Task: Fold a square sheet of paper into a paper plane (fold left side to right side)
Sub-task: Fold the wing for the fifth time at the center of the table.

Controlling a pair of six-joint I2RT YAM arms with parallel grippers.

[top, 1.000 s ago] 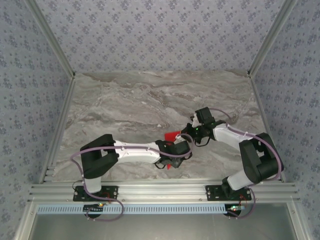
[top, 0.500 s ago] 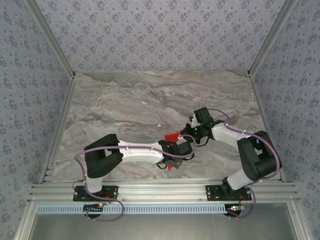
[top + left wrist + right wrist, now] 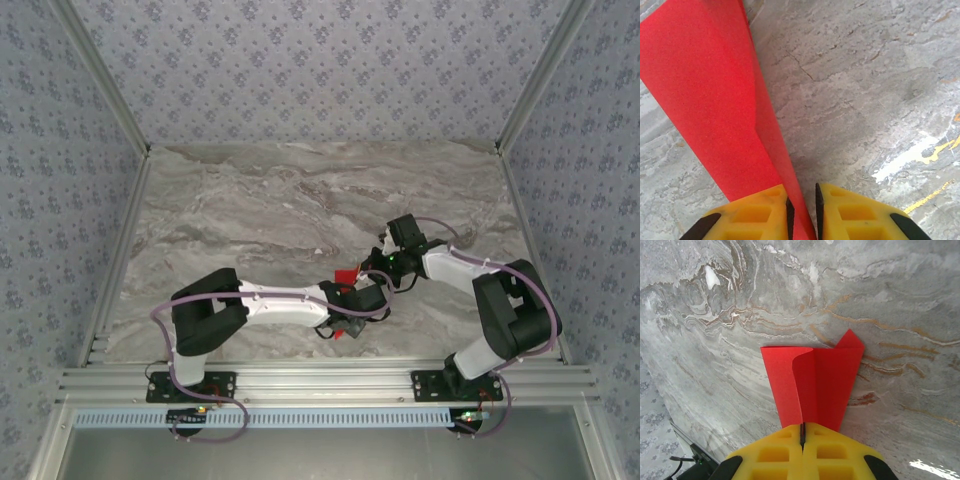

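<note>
- Red folded paper (image 3: 825,380) on the marble table (image 3: 715,330).
- Your right gripper (image 3: 802,429): jaws together, pinching the paper's edge.
- Your left gripper (image 3: 803,200): jaws almost together astride its crease; can't tell if clamped.

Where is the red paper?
In the top view the red paper is towards the table's front, around the middle, pinched at one end by the right gripper and running through the left gripper.

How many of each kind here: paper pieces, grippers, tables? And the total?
Paper: 1, the red folded paper
Grippers: 2, the left gripper and the right gripper, both with yellow fingers
Tables: 1, the marble table
Total: 4
</note>
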